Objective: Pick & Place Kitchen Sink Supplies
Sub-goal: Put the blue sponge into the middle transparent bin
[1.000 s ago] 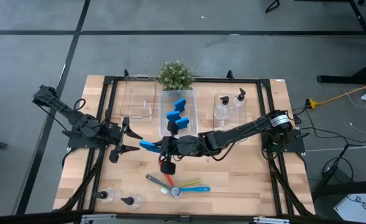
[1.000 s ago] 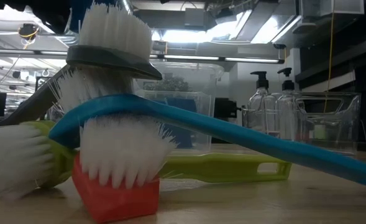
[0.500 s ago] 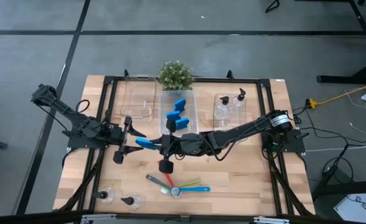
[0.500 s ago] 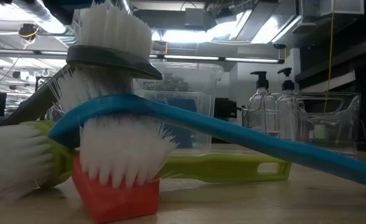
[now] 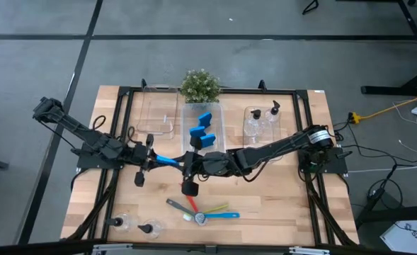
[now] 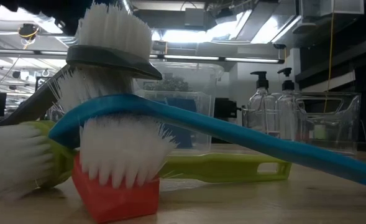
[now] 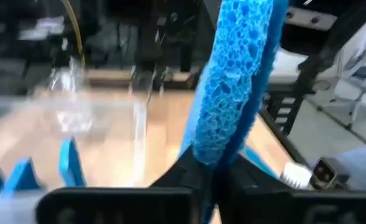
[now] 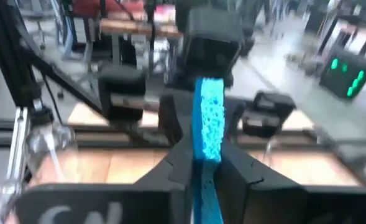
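The left gripper point(image 5: 153, 160) and right gripper point(image 5: 182, 164) meet above the table's point(image 5: 286, 212) middle, the left clamped on one blue sponge point(image 5: 168, 162), the right opening to let it go; three more sponges point(image 5: 201, 132) sit in the centre bin point(image 5: 219, 119).

Apart from the letters "SAS" on a white box on the floor, I find no text, label or number that I can read anywhere around me. The pale letter shapes on my own finger bases in both wrist views are cut off and too blurred to make out.
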`<state>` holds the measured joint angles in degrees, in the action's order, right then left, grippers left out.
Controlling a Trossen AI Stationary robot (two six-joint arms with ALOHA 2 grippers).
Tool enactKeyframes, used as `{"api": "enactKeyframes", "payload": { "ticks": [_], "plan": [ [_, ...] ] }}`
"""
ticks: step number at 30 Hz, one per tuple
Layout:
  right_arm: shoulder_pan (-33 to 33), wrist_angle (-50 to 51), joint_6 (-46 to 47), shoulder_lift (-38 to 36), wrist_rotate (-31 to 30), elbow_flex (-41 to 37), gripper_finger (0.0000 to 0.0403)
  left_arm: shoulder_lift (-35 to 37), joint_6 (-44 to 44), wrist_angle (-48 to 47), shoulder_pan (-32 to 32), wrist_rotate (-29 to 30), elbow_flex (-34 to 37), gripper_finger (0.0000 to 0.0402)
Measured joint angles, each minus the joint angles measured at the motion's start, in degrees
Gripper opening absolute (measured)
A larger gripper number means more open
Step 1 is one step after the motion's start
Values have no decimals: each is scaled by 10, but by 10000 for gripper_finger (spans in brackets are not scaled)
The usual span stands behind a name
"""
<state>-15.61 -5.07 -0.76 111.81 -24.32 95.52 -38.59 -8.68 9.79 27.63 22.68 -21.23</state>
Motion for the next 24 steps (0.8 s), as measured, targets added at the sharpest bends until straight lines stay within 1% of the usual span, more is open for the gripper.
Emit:
{"api": "enactKeyframes", "payload": {
  "ticks": [2,4,7,11,16,20,24],
  "plan": [
    [6,71,31,0,15,15,71,0,-40,-34,-1,-3,0,8],
    [15,142,69,1,51,32,89,0,-82,-73,-1,-3,0,8],
    [28,191,115,3,107,42,115,-3,-132,-111,-2,-23,0,7],
    [39,200,144,4,162,45,141,-16,-173,-123,-1,-70,0,6],
    [48,198,169,14,192,46,149,-58,-218,-135,-6,-89,-4,5],
    [51,191,182,35,218,46,150,-112,-226,-173,-15,-92,-47,5],
    [49,191,175,38,226,46,149,-161,-223,-239,-22,-120,-110,5]
  ]
}}
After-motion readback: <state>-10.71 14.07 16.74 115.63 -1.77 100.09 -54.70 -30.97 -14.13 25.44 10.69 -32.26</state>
